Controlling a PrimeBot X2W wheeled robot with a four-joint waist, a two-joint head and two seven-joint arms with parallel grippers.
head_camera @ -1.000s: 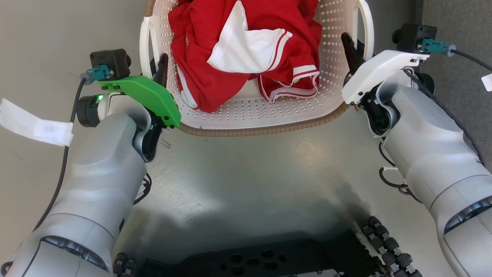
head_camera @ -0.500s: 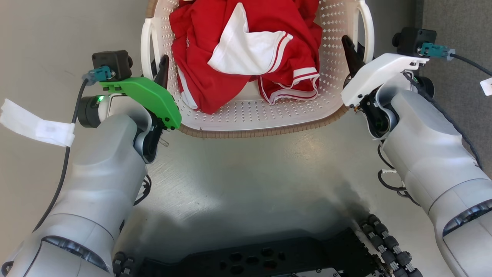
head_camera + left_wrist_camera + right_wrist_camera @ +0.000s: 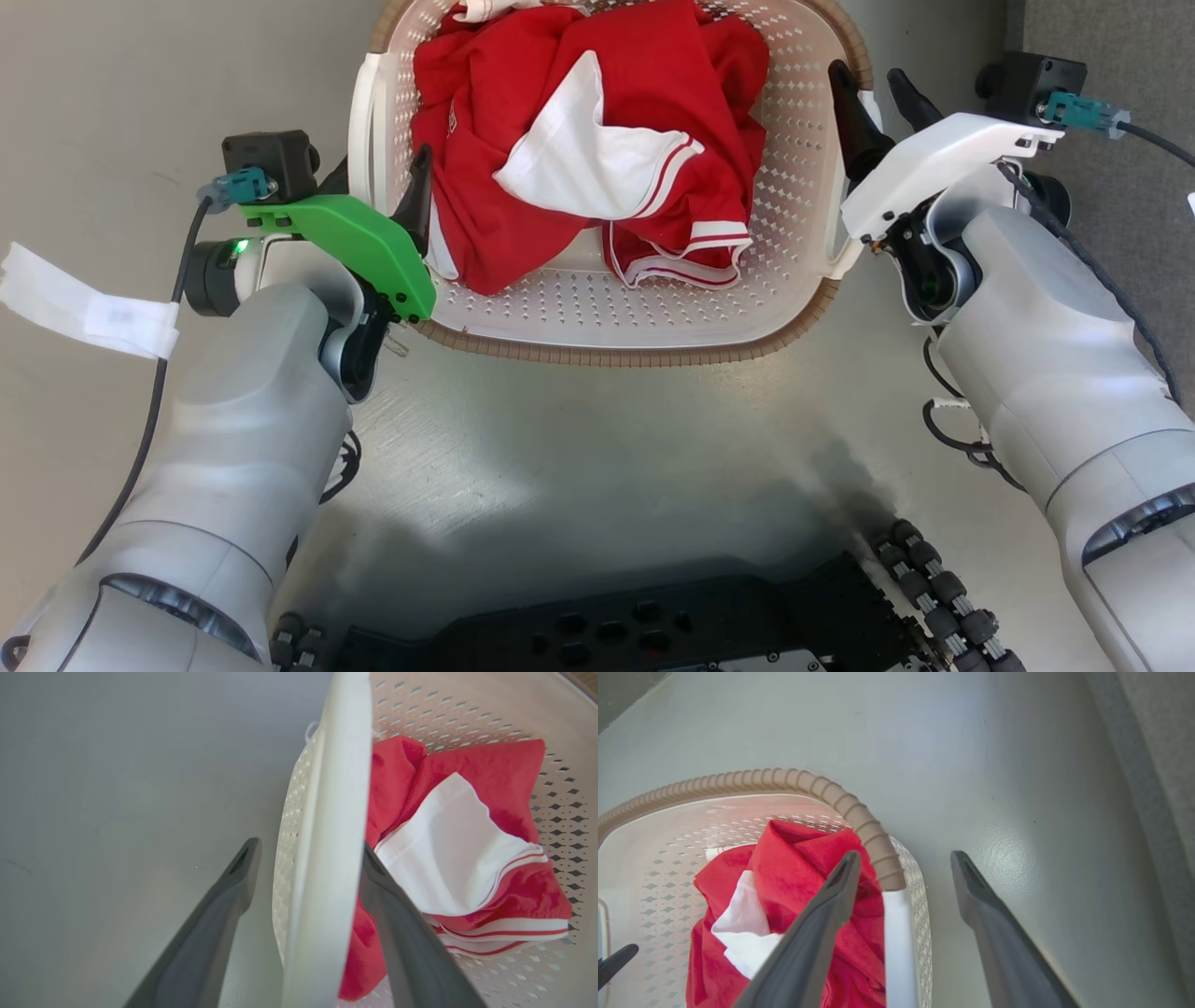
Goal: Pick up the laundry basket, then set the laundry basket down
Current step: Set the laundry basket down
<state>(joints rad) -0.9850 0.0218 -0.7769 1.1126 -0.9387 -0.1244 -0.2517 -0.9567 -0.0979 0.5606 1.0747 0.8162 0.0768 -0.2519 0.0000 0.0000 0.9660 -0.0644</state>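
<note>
The laundry basket (image 3: 597,353) is cream-white and perforated with a brown woven-look rim, and it rests on the grey floor, holding a red and white garment (image 3: 597,112). My left gripper (image 3: 381,163) is open, its dark fingers astride the basket's left white handle (image 3: 331,812), one finger outside and one inside against the garment. In the left wrist view the left gripper (image 3: 309,844) shows a gap on the outer side of the handle. My right gripper (image 3: 864,73) is open too, straddling the right handle (image 3: 899,952) just below the brown rim (image 3: 808,781), as the right wrist view of the right gripper (image 3: 905,854) shows.
My dark wheeled base (image 3: 635,635) sits at the bottom of the head view. A darker grey carpet strip (image 3: 1111,37) runs along the right. A white tape tag (image 3: 84,308) hangs on the left arm's cable. Smooth grey floor (image 3: 607,448) surrounds the basket.
The basket has sunk away from the camera onto the floor. Its handles have dropped toward the rim. Both grippers have opened, each now showing two spread fingers around a handle.
</note>
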